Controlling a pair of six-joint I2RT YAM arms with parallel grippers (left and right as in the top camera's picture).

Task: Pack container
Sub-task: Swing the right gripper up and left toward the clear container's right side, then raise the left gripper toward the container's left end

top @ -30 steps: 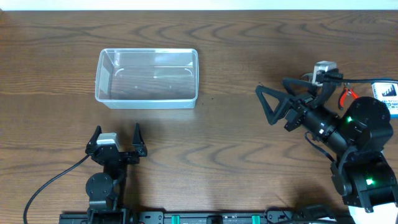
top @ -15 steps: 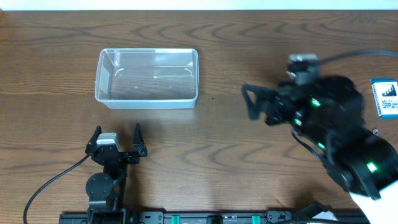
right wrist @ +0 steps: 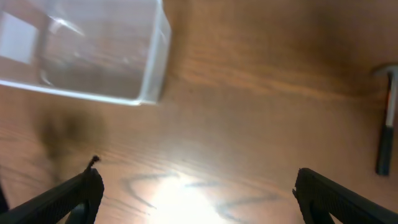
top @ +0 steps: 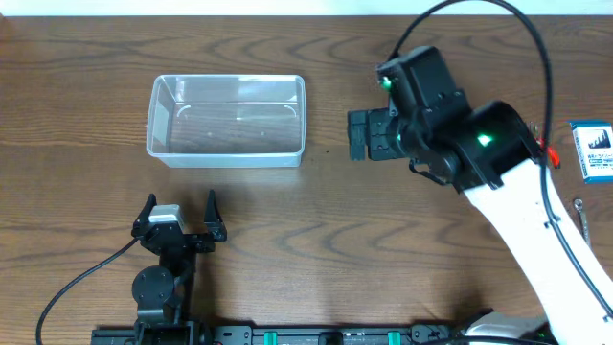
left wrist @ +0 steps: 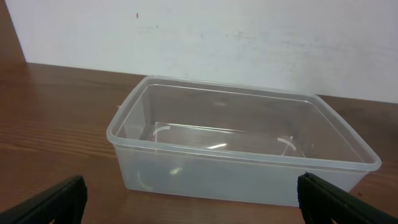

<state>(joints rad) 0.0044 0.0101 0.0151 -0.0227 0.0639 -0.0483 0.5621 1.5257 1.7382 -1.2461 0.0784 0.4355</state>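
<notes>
Brown wood-grain table [top: 316,240] backed by a plain white wall [left wrist: 249,37]; one clear container [top: 228,153] stands upright on the far left part of the table, beyond the left gripper [top: 179,199] and to the left of the right gripper [right wrist: 198,190]; two grippers, both with fingers spread wide and holding nothing; one blue-and-white box [top: 594,150] lies at the right edge; one dark slender tool [right wrist: 387,134] lies on the wood, well apart from the container.

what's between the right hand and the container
Nothing but bare table. The overhead view shows the stretch from the right hand to the container with no object on it.
</notes>
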